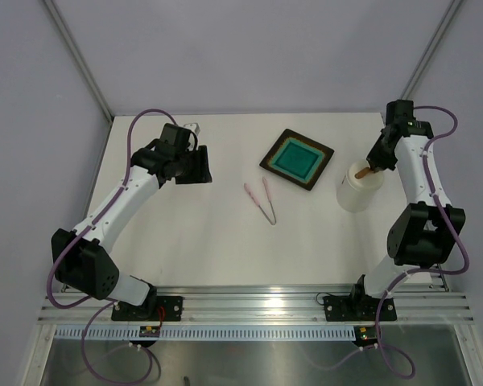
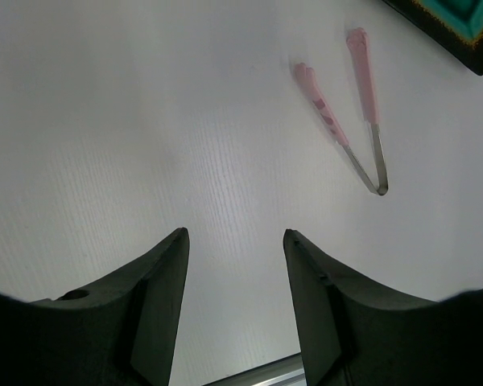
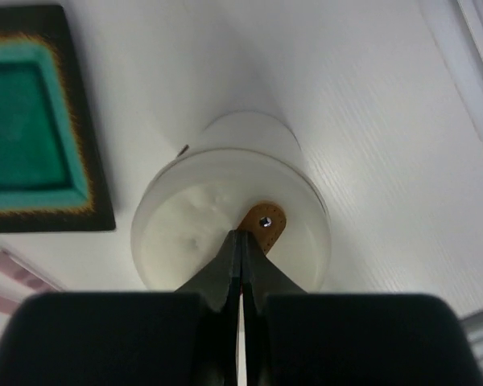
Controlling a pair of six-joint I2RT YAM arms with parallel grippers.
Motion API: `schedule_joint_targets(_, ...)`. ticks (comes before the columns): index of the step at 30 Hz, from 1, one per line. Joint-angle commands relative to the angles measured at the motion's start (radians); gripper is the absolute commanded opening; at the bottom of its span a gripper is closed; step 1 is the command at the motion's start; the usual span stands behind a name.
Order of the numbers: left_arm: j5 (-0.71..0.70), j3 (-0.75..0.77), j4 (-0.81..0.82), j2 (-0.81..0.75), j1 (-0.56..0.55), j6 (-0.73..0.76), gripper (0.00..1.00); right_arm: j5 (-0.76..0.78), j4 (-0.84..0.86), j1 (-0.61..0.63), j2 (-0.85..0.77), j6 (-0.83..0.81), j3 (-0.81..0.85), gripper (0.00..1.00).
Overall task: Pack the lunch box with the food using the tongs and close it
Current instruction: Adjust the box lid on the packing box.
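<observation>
The lunch box (image 1: pixel 357 191) is a white round tub (image 3: pixel 253 133) at the right, standing upright with its flat lid (image 3: pixel 189 229) on top. My right gripper (image 3: pixel 241 235) is directly above it, shut on the lid's brown handle (image 3: pixel 267 219). The pink tongs (image 1: pixel 269 199) lie flat mid-table, also seen in the left wrist view (image 2: pixel 338 129), with their arms spread. My left gripper (image 2: pixel 235 233) hovers over bare table to the left of the tongs, open and holding nothing. No food shows in any view.
A black square tray (image 1: pixel 267 162) with a teal centre lies between the tongs and the tub, and nothing lies on it. Its corner shows in the left wrist view (image 2: pixel 459 48) and its rim in the right wrist view (image 3: pixel 97 185). The table's right edge runs close beside the tub.
</observation>
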Motion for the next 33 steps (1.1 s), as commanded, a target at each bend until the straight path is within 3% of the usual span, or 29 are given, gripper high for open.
schedule_joint_targets(1, 0.021, -0.006, 0.040, -0.023, 0.006, 0.021, 0.54, -0.073, 0.009, 0.000, 0.021, 0.013, -0.027, 0.00)
schedule_joint_targets(9, 0.033, -0.001, 0.043, -0.022, 0.008, 0.013, 0.54, -0.031, -0.051, 0.000, -0.037, 0.018, 0.171, 0.00)
schedule_joint_targets(15, 0.027, 0.002, 0.040, -0.026, 0.008, 0.013, 0.54, -0.082, -0.085, 0.000, 0.036, 0.019, 0.334, 0.00)
schedule_joint_targets(18, 0.019, 0.003, 0.035, -0.029, 0.008, 0.012, 0.54, -0.112, -0.065, 0.002, 0.061, 0.024, 0.297, 0.00)
schedule_joint_targets(25, 0.019, 0.005, 0.034, -0.025, 0.009, 0.009, 0.54, -0.151, 0.075, 0.009, 0.050, 0.033, -0.071, 0.00)
schedule_joint_targets(29, 0.037, 0.006, 0.034, -0.013, 0.009, 0.009, 0.54, -0.137, 0.069, 0.009, 0.072, 0.022, -0.080, 0.00)
schedule_joint_targets(33, 0.030, 0.008, 0.032, -0.019, 0.008, 0.009, 0.54, -0.140, 0.052, 0.009, 0.013, 0.031, 0.013, 0.00)
